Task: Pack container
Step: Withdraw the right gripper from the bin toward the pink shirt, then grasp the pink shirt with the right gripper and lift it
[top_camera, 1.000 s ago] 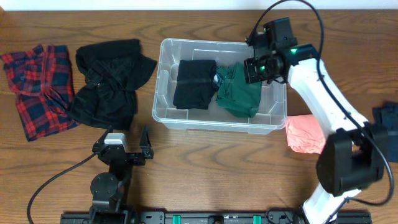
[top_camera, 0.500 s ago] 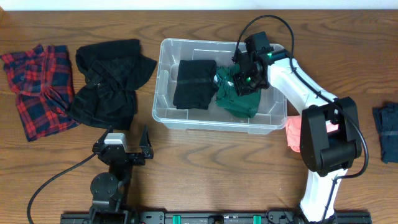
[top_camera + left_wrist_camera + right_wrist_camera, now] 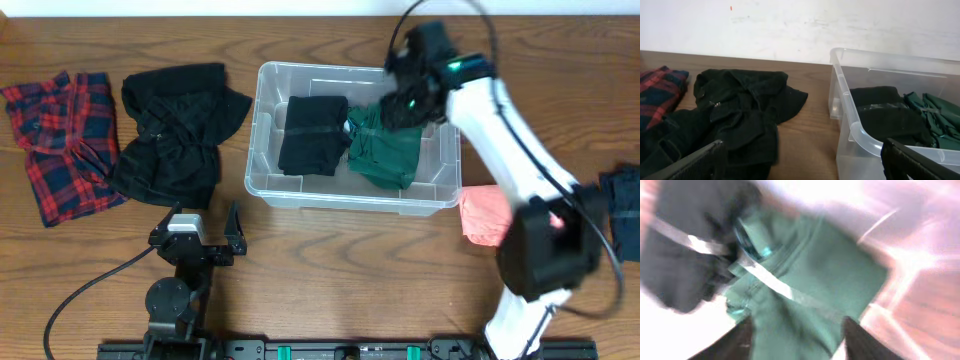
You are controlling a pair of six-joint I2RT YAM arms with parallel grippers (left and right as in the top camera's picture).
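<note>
The container (image 3: pixel 262 130), a clear plastic tub, stands mid-table; its near corner (image 3: pixel 860 135) fills the right of the left wrist view. Inside lie a folded black garment (image 3: pixel 312 135) on the left and a green garment (image 3: pixel 385 155) on the right. My right gripper (image 3: pixel 405 105) hovers over the green garment near the tub's back right corner. In the blurred right wrist view this gripper (image 3: pixel 797 345) is open, the green garment (image 3: pixel 805 280) lying flat below it. My left gripper (image 3: pixel 205 218) rests open at the table's front, nothing between its fingers (image 3: pixel 685 165).
A crumpled black garment (image 3: pixel 175 130) lies left of the tub, with a red plaid cloth (image 3: pixel 65 140) further left. A pink cloth (image 3: pixel 488 215) lies by the tub's front right corner. A dark blue cloth (image 3: pixel 625 205) sits at the right edge.
The right gripper dipped onto the green garment in the tub, then opened and rose toward the back right. The left arm has not moved.
</note>
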